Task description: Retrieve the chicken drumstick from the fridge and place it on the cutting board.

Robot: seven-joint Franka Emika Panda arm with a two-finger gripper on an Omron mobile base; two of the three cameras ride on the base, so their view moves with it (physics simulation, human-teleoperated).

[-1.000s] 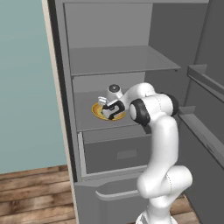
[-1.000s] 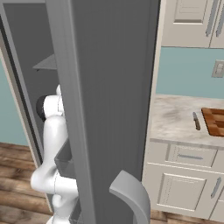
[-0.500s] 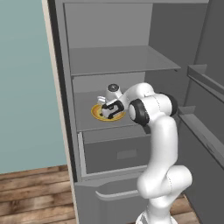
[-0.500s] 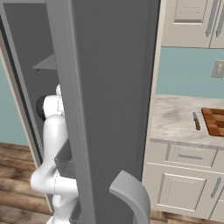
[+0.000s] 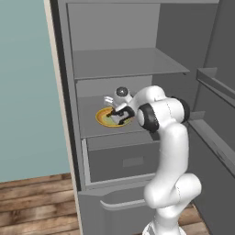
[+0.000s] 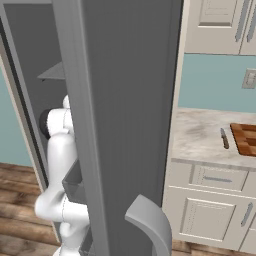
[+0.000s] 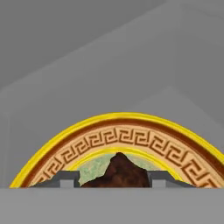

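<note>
I note a teal wall [image 5: 27, 92] with cream trim on the left and a wood-plank floor [image 5: 36, 202] below it. On the right I see cream upper cabinets [image 6: 220, 25], a teal backsplash [image 6: 210, 80] bearing an outlet plate [image 6: 248, 79], a marbled countertop [image 6: 200, 137], and cream drawers and doors [image 6: 210, 205] beneath.

One drumstick [image 7: 119, 173], one plate [image 5: 104, 117], one knife [image 6: 224, 138], one board [image 6: 245, 139]

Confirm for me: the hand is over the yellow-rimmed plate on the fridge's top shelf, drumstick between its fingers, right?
Not the top shelf. The left base view shows the hand over the yellow-rimmed plate on the fridge's lower shelf, just above the drawer. The hand view shows the drumstick between its fingers.
</note>
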